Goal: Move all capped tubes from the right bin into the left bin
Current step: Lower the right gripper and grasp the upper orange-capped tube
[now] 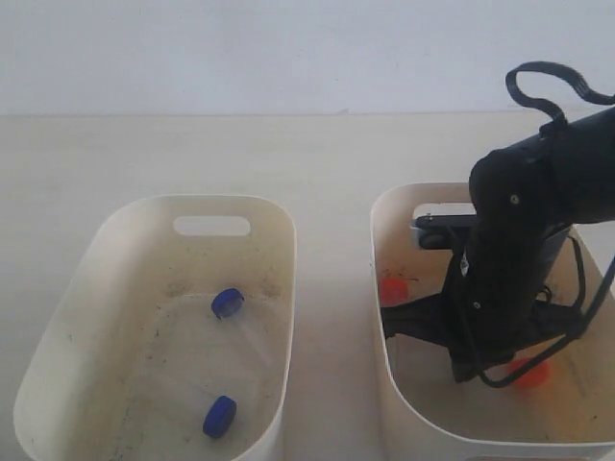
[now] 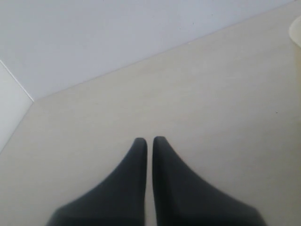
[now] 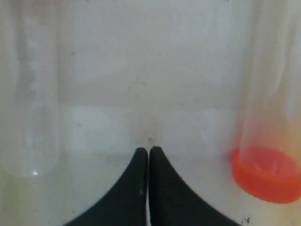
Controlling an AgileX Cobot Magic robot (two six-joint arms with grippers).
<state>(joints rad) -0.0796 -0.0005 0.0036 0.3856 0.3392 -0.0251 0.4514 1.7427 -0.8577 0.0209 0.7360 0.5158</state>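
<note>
The left bin (image 1: 274,245) holds two capped tubes with blue caps, one (image 1: 228,303) near its middle and one (image 1: 219,416) near its front. My right arm (image 1: 509,250) reaches down into the right bin (image 1: 377,240), where two orange caps (image 1: 393,290) (image 1: 530,373) show on either side of it. In the right wrist view my right gripper (image 3: 149,149) is shut and empty just over the bin floor. It sits between an orange-capped tube (image 3: 266,173) and a clear tube body (image 3: 30,94) whose cap is out of frame. My left gripper (image 2: 149,140) is shut and empty over bare table.
The two bins stand side by side on a pale tabletop (image 1: 327,163) with a narrow gap between them. Dark specks dot the left bin's floor. A cream rim (image 2: 296,30) shows at the edge of the left wrist view. A white wall lies behind the table.
</note>
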